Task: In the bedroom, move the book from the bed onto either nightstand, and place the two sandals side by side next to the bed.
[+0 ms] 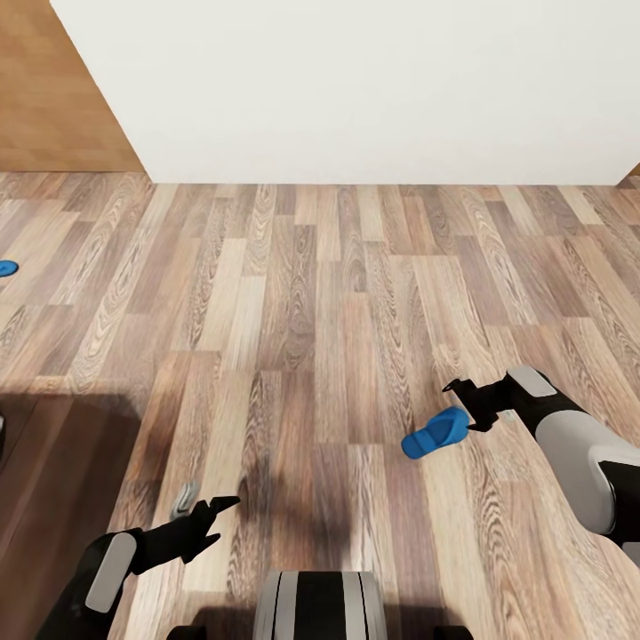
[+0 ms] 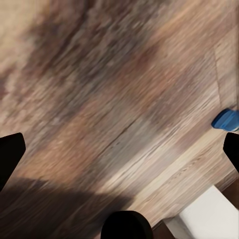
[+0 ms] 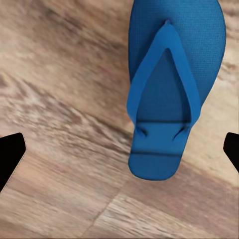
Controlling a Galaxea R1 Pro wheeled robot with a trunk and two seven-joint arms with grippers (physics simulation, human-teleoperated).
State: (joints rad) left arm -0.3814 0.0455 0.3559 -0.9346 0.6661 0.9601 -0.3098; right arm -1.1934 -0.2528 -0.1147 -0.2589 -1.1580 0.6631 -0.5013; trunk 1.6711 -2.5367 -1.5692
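Wood-plank floor (image 1: 320, 293) runs from the robot's base out to a white wall (image 1: 373, 89) at twelve o'clock.

Nearest, at seven o'clock in the head view, the left gripper (image 1: 209, 517) hangs low over bare planks, its jaws spread and holding nothing.

Further out, at about four o'clock, the right gripper (image 1: 464, 402) sits just beside a blue sandal (image 1: 436, 434). The heel end of that sandal looks to be at the fingers, but whether they pinch it I cannot tell: the right wrist view shows the dark fingertips standing wide at either side of the sandal (image 3: 172, 94), strap up, with floor behind it, so it may be lifted or simply lying there.

Further still, at nine o'clock on the picture's edge, a sliver of blue (image 1: 7, 267) is probably the second sandal, well apart from the first; the left wrist view catches a similar blue scrap (image 2: 226, 119).

By my judgement the task is early: the sandals are not yet paired, and bed, book and nightstand are not before the cameras, so the book's step cannot be judged.
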